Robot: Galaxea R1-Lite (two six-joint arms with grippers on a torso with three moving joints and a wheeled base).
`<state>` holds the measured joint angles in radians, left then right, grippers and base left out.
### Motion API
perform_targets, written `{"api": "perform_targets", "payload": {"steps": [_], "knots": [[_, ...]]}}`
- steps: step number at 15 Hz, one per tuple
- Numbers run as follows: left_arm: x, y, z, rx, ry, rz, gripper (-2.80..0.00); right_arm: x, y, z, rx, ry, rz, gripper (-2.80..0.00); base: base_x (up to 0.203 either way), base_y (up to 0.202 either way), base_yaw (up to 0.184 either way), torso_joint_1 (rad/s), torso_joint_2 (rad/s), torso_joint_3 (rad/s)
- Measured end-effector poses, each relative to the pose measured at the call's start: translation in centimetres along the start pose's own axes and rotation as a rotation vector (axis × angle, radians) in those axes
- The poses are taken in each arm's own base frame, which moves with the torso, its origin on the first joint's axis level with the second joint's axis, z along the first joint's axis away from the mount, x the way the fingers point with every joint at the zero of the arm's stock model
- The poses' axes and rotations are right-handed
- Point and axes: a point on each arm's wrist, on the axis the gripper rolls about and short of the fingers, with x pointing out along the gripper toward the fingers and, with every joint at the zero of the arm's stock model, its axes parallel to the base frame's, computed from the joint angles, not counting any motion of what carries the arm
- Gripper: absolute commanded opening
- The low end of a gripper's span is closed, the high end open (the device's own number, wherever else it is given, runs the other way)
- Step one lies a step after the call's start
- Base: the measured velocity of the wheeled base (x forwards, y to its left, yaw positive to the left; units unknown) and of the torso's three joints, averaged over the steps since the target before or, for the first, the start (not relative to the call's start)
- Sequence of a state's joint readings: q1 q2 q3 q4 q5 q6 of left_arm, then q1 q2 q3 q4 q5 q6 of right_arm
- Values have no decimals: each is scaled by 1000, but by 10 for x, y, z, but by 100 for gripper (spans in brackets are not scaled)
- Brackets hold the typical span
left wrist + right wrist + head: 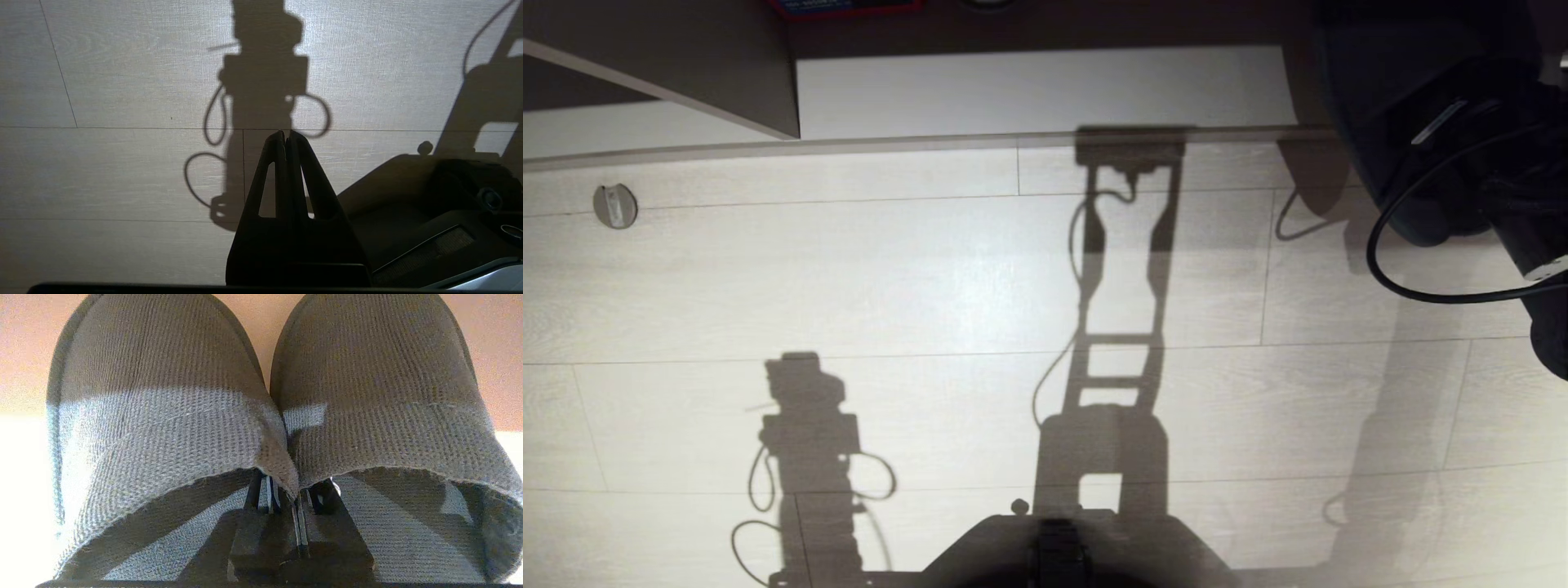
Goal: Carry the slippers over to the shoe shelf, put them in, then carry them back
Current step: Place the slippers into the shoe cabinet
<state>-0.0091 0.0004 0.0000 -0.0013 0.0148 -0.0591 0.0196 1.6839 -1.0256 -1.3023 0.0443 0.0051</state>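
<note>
Robot base (1054, 555): dark rounded front edge at the near end of the head view, with a small knob on its rim.
Floor (890, 286): pale wood-grain planks with thin dark seams, brightly lit, crossed by hard shadows of the torso frame, of an arm and of looping cables.
Left gripper (287, 141): black, two tapered fingers pressed together tip to tip, nothing between them; hanging well above the bare floor just beside the robot base.
Left gripper's shadow (805, 425): blocky shape with cable loops, lying on the planks at the near left.
Right arm (1503, 147): black, bulky, with a looping black cable, raised at the far right of the head view; its gripper at the top right of that view.
Right gripper (292, 494): black fingers squeezed together on the inner edges of both slippers where the two toe bands meet.
Slippers (163, 416): pair of flat, backless, dark grey-black slippers with wide closed-toe bands of ribbed knit fabric; side by side, touching along their inner edges, toes pointing away from the wrist; pinched and held by the right gripper.
Round fitting (614, 206): small grey metal disc set in the floor, far left, near the lip of the shelf.
Shoe shelf (1045, 90): low cubby of grey-beige panels with a pale bottom board and a thin front lip, at the far edge of the floor, beyond the slippers.
Divider panel (711, 65): grey-brown board at the shelf's far left, running at a slant.
</note>
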Motion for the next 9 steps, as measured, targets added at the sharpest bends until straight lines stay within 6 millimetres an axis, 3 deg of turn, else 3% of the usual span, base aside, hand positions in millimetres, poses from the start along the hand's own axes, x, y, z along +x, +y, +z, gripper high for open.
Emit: {"api": "perform_targets", "payload": {"steps": [9], "knots": [[0,0,0,0,0,0,-280,31,-3,-17,-4,-47,-28,-280,0,0,0,0,0,0]]}}
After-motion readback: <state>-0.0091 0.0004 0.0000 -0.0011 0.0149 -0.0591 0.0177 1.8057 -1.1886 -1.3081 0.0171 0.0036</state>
